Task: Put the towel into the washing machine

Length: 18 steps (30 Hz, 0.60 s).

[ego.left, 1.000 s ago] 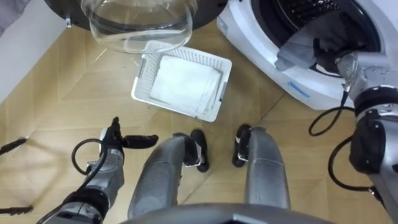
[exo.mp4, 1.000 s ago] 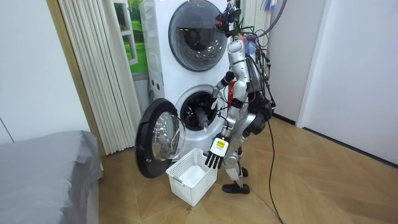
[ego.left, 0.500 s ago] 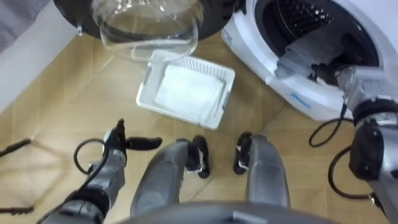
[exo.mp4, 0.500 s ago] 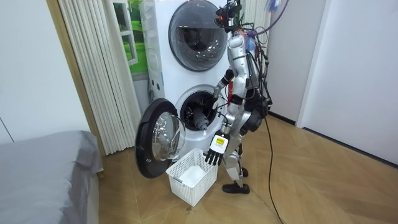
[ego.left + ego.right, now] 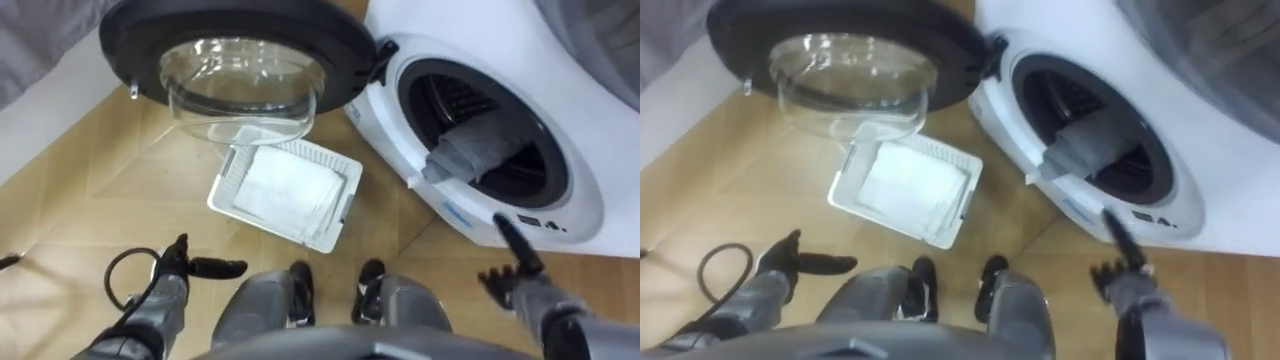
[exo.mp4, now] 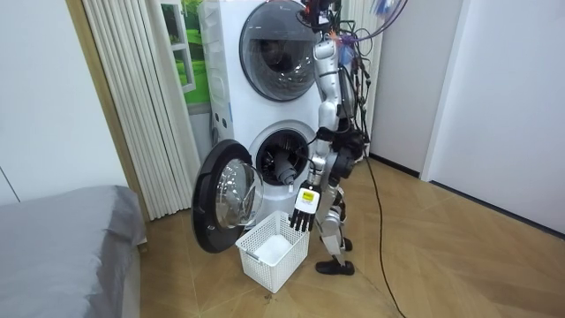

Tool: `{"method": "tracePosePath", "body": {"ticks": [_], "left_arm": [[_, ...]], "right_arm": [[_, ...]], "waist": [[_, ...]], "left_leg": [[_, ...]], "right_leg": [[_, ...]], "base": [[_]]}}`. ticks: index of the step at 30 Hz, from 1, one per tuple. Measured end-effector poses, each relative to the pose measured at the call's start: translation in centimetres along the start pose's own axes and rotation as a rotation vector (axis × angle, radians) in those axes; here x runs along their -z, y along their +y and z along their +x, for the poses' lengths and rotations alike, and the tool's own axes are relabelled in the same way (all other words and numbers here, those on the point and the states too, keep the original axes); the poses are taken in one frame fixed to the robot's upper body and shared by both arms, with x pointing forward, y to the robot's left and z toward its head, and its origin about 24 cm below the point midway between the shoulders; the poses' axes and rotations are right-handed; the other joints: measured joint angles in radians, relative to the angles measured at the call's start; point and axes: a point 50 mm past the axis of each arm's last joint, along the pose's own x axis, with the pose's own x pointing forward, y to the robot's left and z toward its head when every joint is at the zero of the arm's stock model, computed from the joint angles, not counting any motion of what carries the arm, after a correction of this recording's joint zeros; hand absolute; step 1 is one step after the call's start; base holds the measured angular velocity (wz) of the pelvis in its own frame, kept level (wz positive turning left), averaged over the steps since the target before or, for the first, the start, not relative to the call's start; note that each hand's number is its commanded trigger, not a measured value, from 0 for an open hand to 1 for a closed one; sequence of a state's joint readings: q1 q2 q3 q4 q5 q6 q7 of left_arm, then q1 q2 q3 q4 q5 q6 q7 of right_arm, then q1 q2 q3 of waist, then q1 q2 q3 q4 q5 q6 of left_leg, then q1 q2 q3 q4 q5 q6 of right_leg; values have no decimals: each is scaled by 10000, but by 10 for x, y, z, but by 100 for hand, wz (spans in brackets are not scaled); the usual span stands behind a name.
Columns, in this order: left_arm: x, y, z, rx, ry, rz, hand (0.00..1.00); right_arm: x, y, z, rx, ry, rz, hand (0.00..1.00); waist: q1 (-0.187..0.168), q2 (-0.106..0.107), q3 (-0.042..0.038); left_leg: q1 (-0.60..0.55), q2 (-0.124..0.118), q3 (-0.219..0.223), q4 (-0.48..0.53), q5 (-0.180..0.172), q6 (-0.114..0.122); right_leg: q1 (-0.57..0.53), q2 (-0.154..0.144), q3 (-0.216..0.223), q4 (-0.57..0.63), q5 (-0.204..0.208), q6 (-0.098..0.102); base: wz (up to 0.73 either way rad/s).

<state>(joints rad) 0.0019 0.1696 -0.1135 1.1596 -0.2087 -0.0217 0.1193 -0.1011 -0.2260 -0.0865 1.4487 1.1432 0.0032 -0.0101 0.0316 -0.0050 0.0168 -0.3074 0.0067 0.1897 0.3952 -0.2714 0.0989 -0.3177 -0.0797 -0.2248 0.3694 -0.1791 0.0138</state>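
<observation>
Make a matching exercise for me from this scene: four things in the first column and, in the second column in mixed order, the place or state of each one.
Column one
1. grey towel
2. white basket
3. washer door
4. right hand

Column two
a. on the floor near the robot's feet, with nothing inside
b. swung wide open
c. fingers straight, holding nothing, in front of the washing machine
d. lying in the mouth of the drum, one corner over the rim

Pairs: 1-d, 2-a, 3-b, 4-c
</observation>
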Motion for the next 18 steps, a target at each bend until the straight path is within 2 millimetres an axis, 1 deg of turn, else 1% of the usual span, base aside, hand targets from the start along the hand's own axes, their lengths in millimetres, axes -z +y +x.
{"method": "tracePosePath", "body": {"ticks": [1,2,3,4,7,9,10,11,13,14,16,18], "left_arm": [[6,2,-1,-36,131,81,0],[8,2,-1,-46,166,114,0],[11,4,-2,-60,235,282,0],[14,4,-3,-36,294,366,0],[22,4,-5,99,469,383,0],[28,4,-6,103,599,350,0],[30,4,-7,102,633,313,0],[31,4,-8,98,623,310,0],[33,5,-8,74,668,333,0],[35,5,-9,57,704,315,0],[43,7,-11,-33,950,331,0],[44,10,-11,-133,932,276,0]], "right_arm": [[6,-10,-1,145,157,-789,0],[10,-14,-1,193,249,-1182,0],[16,-20,-2,255,440,-1801,0],[22,-21,-2,188,589,-2242,0],[30,-21,-2,-69,793,-3411,0],[31,-18,-2,-167,801,-4032,0],[31,-16,-2,-281,778,-4549,0],[30,-15,-2,-362,752,-4793,0],[31,-12,-2,-504,747,-6070,0],[32,-12,-2,-520,763,-6455,0],[35,-15,-3,-504,850,-7752,0],[35,-16,-3,-557,820,-8499,0]], "waist": [[-36,9,-10],[-38,4,-14],[-38,-7,-40],[-38,-7,-85],[-54,18,-106],[-51,36,-116],[-93,47,-139],[-108,48,-137],[-133,38,-134],[-134,34,-132],[-156,31,-122],[-245,44,-120]], "left_leg": [[331,6,2,-229,28,-46],[491,13,2,-342,38,-62],[799,19,3,-554,74,-118],[1024,28,-4,-715,98,-154],[1706,29,-39,-1151,176,-263],[2097,31,-40,-1329,205,-307],[2263,27,-46,-1443,224,-339],[2330,28,-58,-1467,227,-344],[2596,17,-123,-1593,248,-378],[2685,17,-123,-1613,248,-379],[3005,15,-128,-1652,245,-384],[3155,26,-149,-1815,242,-392]], "right_leg": [[338,49,-17,-249,50,4],[506,81,-16,-364,63,2],[814,127,-18,-576,87,-4],[1053,181,-14,-762,102,-21],[1742,298,-30,-1234,168,-37],[2110,339,-12,-1392,166,-34],[2291,363,-5,-1517,166,-34],[2356,370,-8,-1534,165,-33],[2675,392,-103,-1764,165,-33],[2783,406,-127,-1844,165,-33],[3103,425,-158,-2023,166,-32],[3237,448,-180,-2027,165,-32]], "base": [[-5],[0],[0],[0],[1],[2],[0],[7],[11],[4],[0],[0]]}}
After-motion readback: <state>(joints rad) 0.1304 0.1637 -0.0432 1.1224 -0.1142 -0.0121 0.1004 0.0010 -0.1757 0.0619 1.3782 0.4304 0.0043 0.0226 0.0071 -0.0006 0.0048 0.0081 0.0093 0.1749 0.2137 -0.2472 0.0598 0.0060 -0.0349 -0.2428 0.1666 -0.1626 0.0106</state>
